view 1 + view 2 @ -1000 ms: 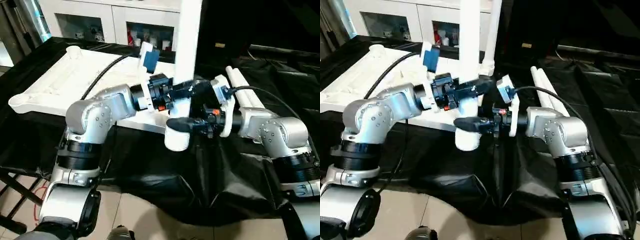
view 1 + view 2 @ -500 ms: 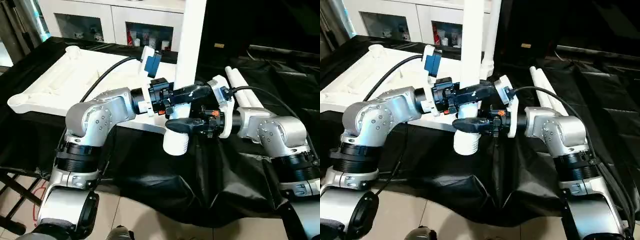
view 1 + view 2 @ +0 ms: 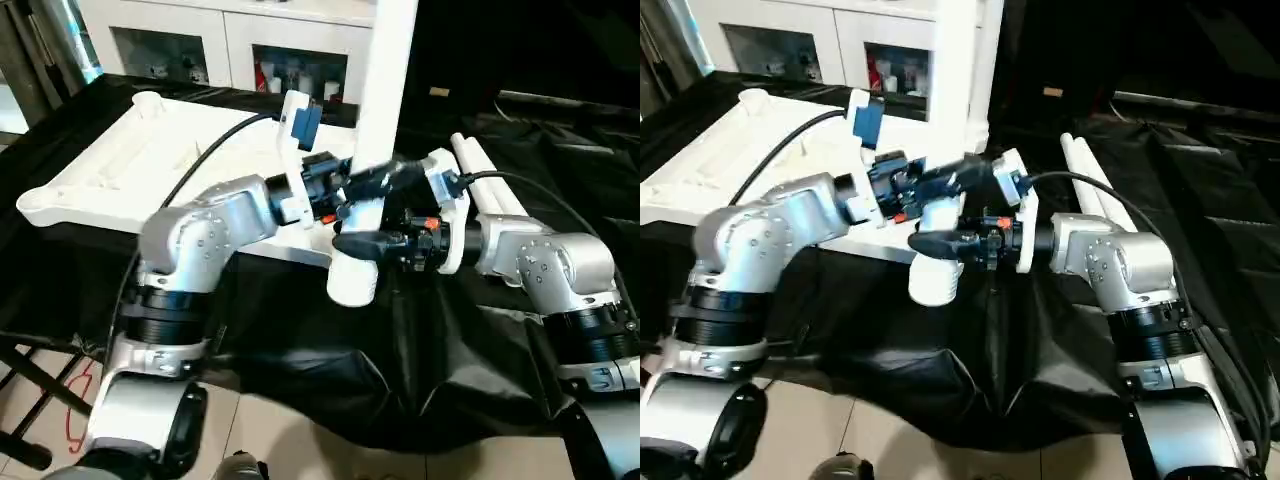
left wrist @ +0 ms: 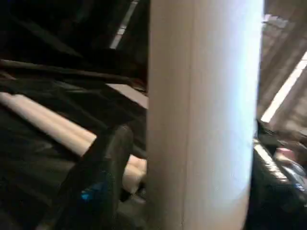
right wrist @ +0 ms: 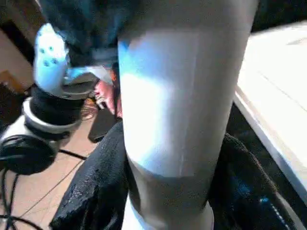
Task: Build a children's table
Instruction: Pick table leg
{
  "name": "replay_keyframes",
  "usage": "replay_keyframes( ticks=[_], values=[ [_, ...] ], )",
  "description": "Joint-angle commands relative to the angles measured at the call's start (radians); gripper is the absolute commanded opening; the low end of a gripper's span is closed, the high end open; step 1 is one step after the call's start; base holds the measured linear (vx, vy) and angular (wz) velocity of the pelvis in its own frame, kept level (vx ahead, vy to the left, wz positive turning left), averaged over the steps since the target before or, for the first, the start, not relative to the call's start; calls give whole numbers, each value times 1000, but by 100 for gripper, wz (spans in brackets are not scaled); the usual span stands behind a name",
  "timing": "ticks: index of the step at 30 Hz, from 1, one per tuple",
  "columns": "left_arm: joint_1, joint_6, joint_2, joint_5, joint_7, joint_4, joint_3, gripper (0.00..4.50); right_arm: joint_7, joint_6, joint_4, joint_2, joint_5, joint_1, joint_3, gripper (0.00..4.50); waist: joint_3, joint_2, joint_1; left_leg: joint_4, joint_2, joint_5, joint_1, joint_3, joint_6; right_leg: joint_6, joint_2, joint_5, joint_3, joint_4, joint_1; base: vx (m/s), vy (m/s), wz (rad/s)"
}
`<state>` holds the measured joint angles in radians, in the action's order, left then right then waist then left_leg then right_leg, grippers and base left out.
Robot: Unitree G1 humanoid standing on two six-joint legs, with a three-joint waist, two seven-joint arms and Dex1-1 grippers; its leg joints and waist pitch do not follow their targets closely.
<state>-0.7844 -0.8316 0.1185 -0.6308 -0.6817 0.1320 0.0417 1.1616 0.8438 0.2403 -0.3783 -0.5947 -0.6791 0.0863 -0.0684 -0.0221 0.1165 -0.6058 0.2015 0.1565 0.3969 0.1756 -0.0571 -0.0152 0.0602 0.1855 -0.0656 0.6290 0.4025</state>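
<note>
A white leg stands upright just off the near right corner of the upside-down white tabletop. Its lower end hangs over the black cloth. My right gripper is shut on the leg low down, and its black fingers press both sides of the tube. My left gripper reaches across just above it, and its fingers straddle the leg a little apart from it, open. A second leg stands upright behind, at the tabletop's far right corner. Two more legs lie on the cloth to the right.
The white glass-door cabinet stands behind the table. Black cloth drapes over the front edge down towards the tiled floor. A dark folding frame stands at the lower left.
My right gripper has closed on the leg. My left gripper's fingers have spread off the leg, and the left arm has shifted slightly. The leg stays upright in about the same place.
</note>
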Motion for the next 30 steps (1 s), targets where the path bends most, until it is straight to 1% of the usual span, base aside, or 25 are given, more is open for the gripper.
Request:
replay_keyframes(
  ticks=[1,2,3,4,5,6,7,8,10,11,12,14,15,19,20,21,22,25,30],
  values=[
    [-21,13,-12,25,50,16,10,308,-2,-8,-23,6,-5,-7,-2,189,87,-11,5,57,26,101,-22,-6,8,-193,77,115,45,-68,-61,0,0,0],
    [-21,12,-14,24,59,16,16,308,-4,-9,-23,7,-4,-7,-3,188,87,-7,5,57,26,98,-21,-6,10,-195,77,109,44,-67,-61,0,0,0],
    [-20,10,-18,22,74,16,26,308,-9,-10,-23,9,-3,-7,-4,188,87,-7,5,57,26,100,-22,-6,9,-197,76,107,44,-68,-60,0,0,0],
    [-21,9,-23,25,102,16,39,308,-17,-15,-21,11,1,-8,-4,188,87,-12,4,57,26,102,-22,-5,11,-198,76,106,44,-68,-60,0,0,0],
    [-21,9,-23,25,102,16,39,308,-17,-15,-21,11,1,-8,-4,188,87,-12,4,57,26,102,-22,-5,11,-198,76,106,44,-68,-60,0,0,0],
    [-22,13,-26,33,128,20,47,308,-23,-22,-19,13,7,-9,-2,188,87,-10,4,57,27,104,-23,-6,10,-200,76,107,44,-68,-60,0,0,0],
    [-24,20,-29,39,148,24,50,308,-28,-27,-16,14,11,-10,-1,188,87,-11,4,56,26,102,-22,-6,11,-199,76,107,44,-68,-60,0,0,0],
    [-24,20,-29,39,148,24,50,279,-28,-27,-16,14,11,-10,-1,188,87,-11,4,57,26,103,-22,-6,10,-198,76,111,44,-68,-60,0,0,0],
    [-29,35,-38,50,185,35,62,272,-40,-38,-10,18,22,-13,1,188,86,-14,5,57,26,109,-23,-5,11,-193,77,126,44,-71,-59,0,0,0],
    [-31,38,-40,52,193,38,65,268,-43,-41,-8,19,25,-14,1,188,86,-13,6,57,26,110,-23,-5,9,-191,77,134,44,-72,-59,0,0,0],
    [-32,45,-46,57,214,41,71,254,-56,-52,-3,24,35,-16,2,188,86,-15,6,57,26,107,-21,-5,7,-187,77,133,44,-71,-59,0,0,0],
    [-31,46,-47,57,217,39,70,227,-61,-56,-1,26,38,-17,3,188,87,-14,6,57,26,104,-22,-6,10,-184,77,131,44,-70,-60,0,0,0],
    [-28,48,-50,56,217,29,67,227,-69,-67,0,29,44,-17,4,188,87,-16,6,56,26,100,-22,-5,12,-185,77,128,44,-70,-60,0,0,0],
    [-25,51,-54,55,218,21,65,194,-74,-78,2,32,49,-17,5,188,87,-15,6,56,25,91,-20,-5,17,-186,77,114,44,-68,-60,0,0,0],
    [-25,52,-54,54,217,19,64,192,-75,-78,2,32,49,-17,4,223,87,-15,6,56,26,91,-21,-5,18,-187,77,113,44,-68,-59,0,0,0],
    [-20,54,-54,47,201,4,56,190,-78,-71,7,38,45,-17,1,243,87,-17,6,56,26,93,-21,-5,19,-189,76,115,44,-68,-59,0,0,0],
    [-16,52,-55,42,195,-7,51,187,-82,-67,10,42,45,-17,1,257,87,-14,6,56,26,95,-21,-6,18,-190,77,117,43,-68,-59,0,0,0],
    [-9,52,-53,34,180,-23,40,187,-92,-70,15,44,56,-19,5,281,86,-13,4,57,27,105,-21,-6,14,-190,77,123,44,-69,-58,0,0,0],
    [-6,50,-48,28,162,-34,23,186,-93,-68,20,49,57,-22,7,284,86,-11,5,57,27,107,-23,-6,10,-191,77,122,44,-69,-58,0,0,0]
  ],
)
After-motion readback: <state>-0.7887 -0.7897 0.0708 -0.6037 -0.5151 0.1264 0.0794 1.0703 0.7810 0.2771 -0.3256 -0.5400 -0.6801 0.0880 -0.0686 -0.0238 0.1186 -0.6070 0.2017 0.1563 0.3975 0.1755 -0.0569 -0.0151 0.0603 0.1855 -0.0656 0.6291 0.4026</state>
